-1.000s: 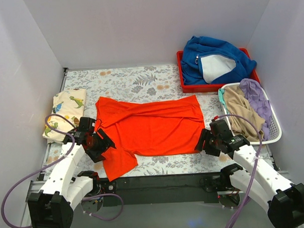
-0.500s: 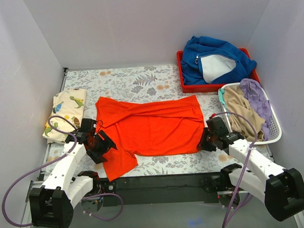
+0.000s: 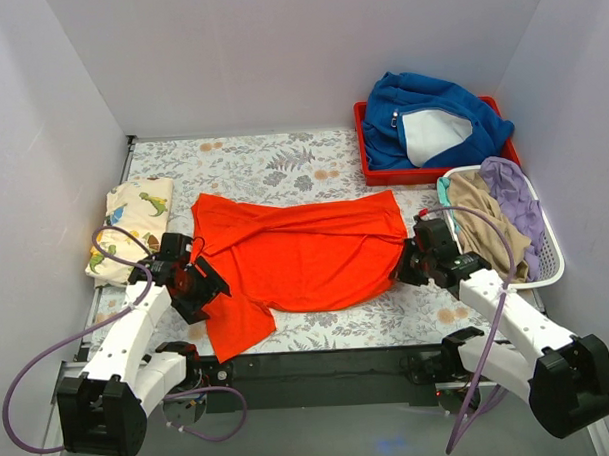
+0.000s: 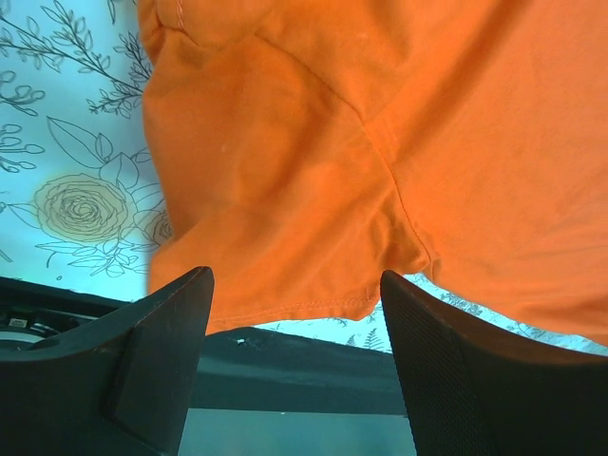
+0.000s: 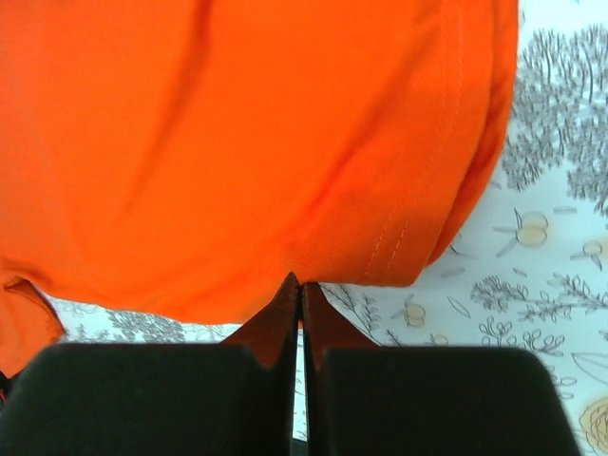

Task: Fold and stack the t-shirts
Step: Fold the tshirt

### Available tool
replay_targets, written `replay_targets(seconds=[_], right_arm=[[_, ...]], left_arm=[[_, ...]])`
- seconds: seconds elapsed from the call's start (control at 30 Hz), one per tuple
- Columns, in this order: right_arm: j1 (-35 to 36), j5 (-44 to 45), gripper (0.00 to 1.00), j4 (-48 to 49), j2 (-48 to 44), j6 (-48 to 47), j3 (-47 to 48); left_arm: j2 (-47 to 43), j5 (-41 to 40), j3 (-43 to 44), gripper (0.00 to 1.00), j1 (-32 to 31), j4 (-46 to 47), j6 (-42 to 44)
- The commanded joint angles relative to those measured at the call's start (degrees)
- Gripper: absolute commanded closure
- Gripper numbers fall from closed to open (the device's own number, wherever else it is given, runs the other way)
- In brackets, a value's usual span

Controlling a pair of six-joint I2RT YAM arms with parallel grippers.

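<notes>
At the worktop right side, right tool pinches the orange t-shirt at its hem corner. Wide-open left tool hangs over the sleeve; shirt's long axis runs between them.

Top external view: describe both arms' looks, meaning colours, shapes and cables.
The left arm and right arm are smooth white shells with black joints and blocky black housings. A lilac cable loops loosely beside each. The left pincer and right pincer are black, each with two flat wedge-shaped fingers tapering towards the tips.
</notes>
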Motion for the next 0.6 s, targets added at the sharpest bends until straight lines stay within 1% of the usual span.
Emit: replay_targets(seconds=[0.0, 0.13, 0.17, 0.2, 0.27, 0.4, 0.43, 0.5, 0.57], right_arm=[[0.2, 0.6, 0.99, 2.1, 2.9, -3.7, 5.7], [0.2, 0.8, 0.99, 2.3, 6.0, -5.1, 9.1], [0.2, 0.8, 0.99, 2.3, 7.1, -5.5, 9.7], [0.2, 0.8, 0.99, 2.4, 7.6, -5.9, 10.8], [0.2, 0.9, 0.99, 2.8, 8.8, -7.0, 11.6], [0.2, 0.9, 0.99, 3.4, 10.4, -8.6, 12.9], [0.2, 0.7, 0.99, 3.6, 11.0, -9.0, 13.1], [0.2, 0.2, 0.99, 4.0, 11.7, -9.7, 13.2], [0.2, -0.3, 0.99, 4.7, 12.7, -10.2, 13.2]], left_arm=[[-0.1, -3.2, 3.1, 0.30, -0.2, -2.6, 0.8], [-0.5, -2.8, 2.3, 0.30, -0.7, -3.6, 0.5], [-0.2, -3.2, 2.8, 0.29, -0.8, -4.0, 0.4], [0.3, -5.2, 3.1, 0.29, -0.8, -4.6, 0.3], [3.0, -5.8, 3.7, 0.29, -0.8, -4.7, -0.3], [6.8, -5.8, 3.7, 0.28, -1.0, -4.1, -4.0], [7.0, -8.8, 3.5, 0.28, -1.0, -4.4, -5.5], [6.9, -10.4, 2.7, 0.28, -1.0, -4.7, -6.3], [7.2, -10.2, 2.2, 0.28, -1.0, -4.5, -8.5]])
